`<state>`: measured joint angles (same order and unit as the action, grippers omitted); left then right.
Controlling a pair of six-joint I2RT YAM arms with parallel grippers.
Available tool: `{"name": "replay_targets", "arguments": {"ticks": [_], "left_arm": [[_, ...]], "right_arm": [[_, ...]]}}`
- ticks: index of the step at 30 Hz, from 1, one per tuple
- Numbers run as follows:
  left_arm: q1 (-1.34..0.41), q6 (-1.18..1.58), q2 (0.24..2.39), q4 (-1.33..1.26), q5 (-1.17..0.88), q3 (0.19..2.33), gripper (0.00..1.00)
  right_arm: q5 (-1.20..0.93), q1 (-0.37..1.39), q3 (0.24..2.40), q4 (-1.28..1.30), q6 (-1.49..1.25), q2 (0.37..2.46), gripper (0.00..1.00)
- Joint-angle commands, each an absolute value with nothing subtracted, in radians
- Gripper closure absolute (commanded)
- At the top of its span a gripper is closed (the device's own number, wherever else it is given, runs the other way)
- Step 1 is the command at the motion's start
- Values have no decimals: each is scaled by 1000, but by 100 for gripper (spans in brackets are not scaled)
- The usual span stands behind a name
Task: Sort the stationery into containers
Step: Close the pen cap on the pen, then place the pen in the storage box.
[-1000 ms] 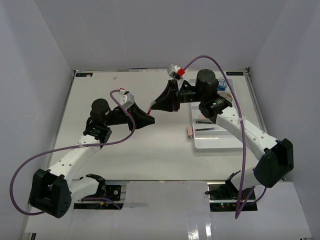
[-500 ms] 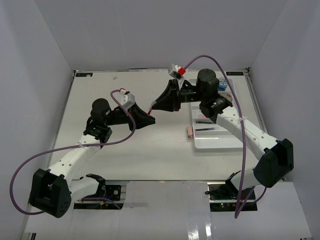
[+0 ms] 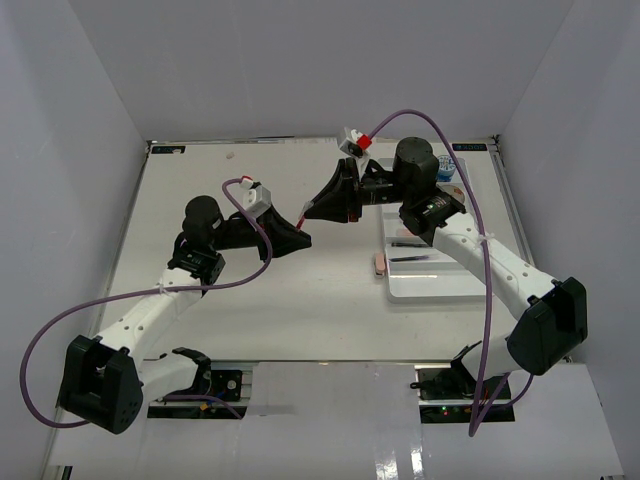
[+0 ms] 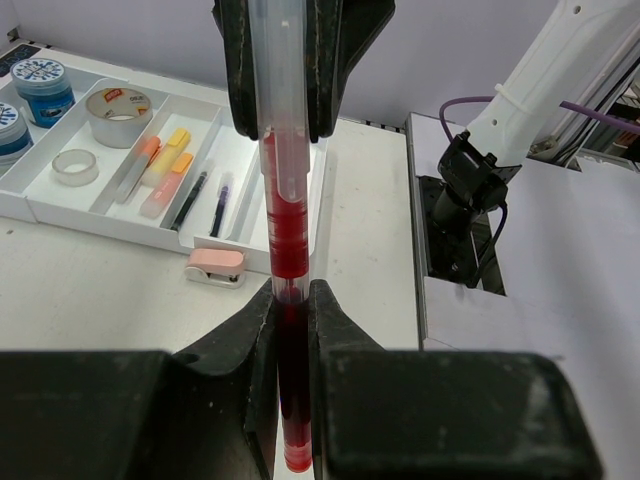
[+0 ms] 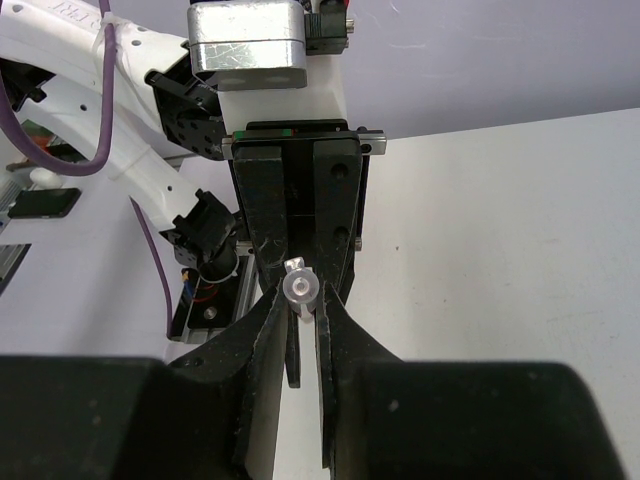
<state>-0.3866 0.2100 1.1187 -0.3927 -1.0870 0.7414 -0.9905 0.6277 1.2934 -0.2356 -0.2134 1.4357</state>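
Left jaws and right jaws pinch opposite ends of the red pen (image 4: 286, 240).

A: What does everything stand on?
B: A white counter (image 3: 300, 310), matte and pale. It fills the floor of the booth.
A: And around it?
B: Plain pale-grey panels rise from the counter's edges: a back wall (image 3: 320, 70), a left wall (image 3: 60, 200) and a right wall (image 3: 590, 170).
A: Anything stuck on the surface?
B: A small dark label (image 3: 168, 149) sits at the far left corner and a second label (image 3: 476, 148) at the far right — the print is too small to read.
A: The near edge?
B: A silver rail (image 3: 235, 382) runs along it, and in front lies a glossy white ledge (image 3: 330, 440) catching reflections.
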Motion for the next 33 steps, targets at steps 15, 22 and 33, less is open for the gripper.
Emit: {"name": "replay_targets", "arguments": {"ticks": [15,22,33], "left_arm": [[-397,179,1134,-353,-1123,773,64],[-397,173,1138,-333,-1105,781,29],[-397,120,1129,-183,-852,818,2]], "right_arm": [[-959,606,1333,-295,-238,1397,92],[-960,594,1316,-295,-244,1394,92],[-841,470,1132,-242,-253,1292,92]]}}
